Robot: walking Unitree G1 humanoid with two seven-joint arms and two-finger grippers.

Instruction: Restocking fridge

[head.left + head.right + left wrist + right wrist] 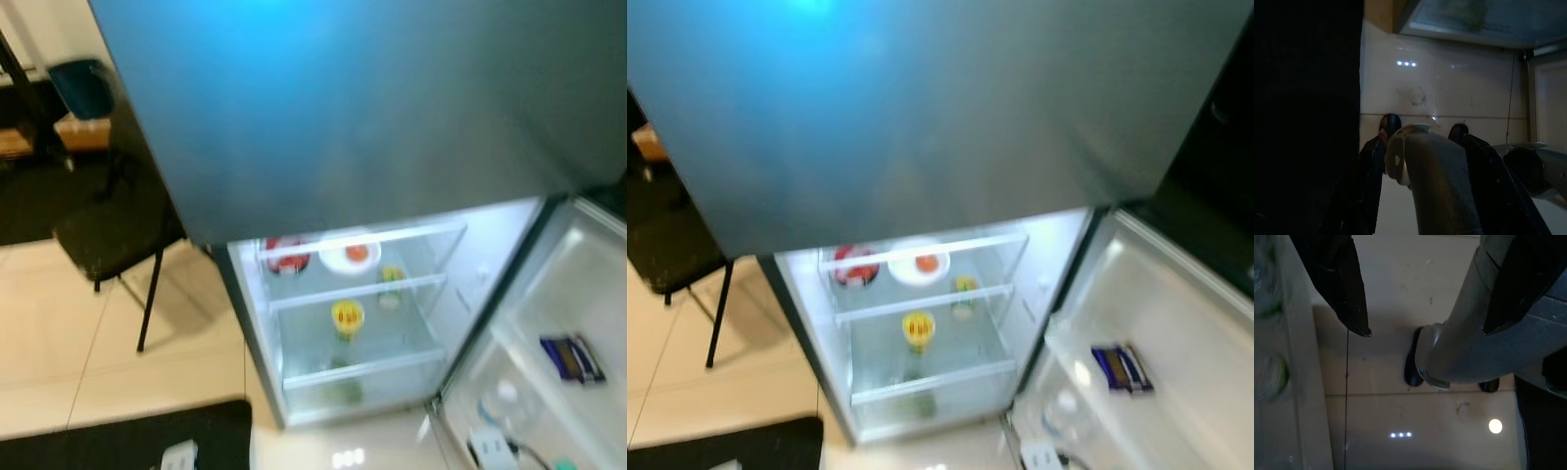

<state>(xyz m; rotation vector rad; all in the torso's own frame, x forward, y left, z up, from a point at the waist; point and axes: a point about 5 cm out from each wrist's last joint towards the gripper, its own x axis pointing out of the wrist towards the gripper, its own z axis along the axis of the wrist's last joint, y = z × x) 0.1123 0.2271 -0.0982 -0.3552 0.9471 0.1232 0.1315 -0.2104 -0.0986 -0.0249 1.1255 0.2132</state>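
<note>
Fridge [353, 323] open, shelves lit, well ahead of both grippers; left gripper [1422, 142] and right gripper [1425, 308] hang over floor, jaws parted, nothing between (no item held); fetch stock first, approach squarely

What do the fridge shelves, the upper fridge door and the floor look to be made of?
The fridge shelves look like clear glass or plastic with white edging: the items show through them. The upper fridge door appears to be dark, smooth metal or coated steel, with a soft bluish sheen. The floor looks like glossy cream ceramic tile: grout lines cross it and lamps reflect off it.
</note>
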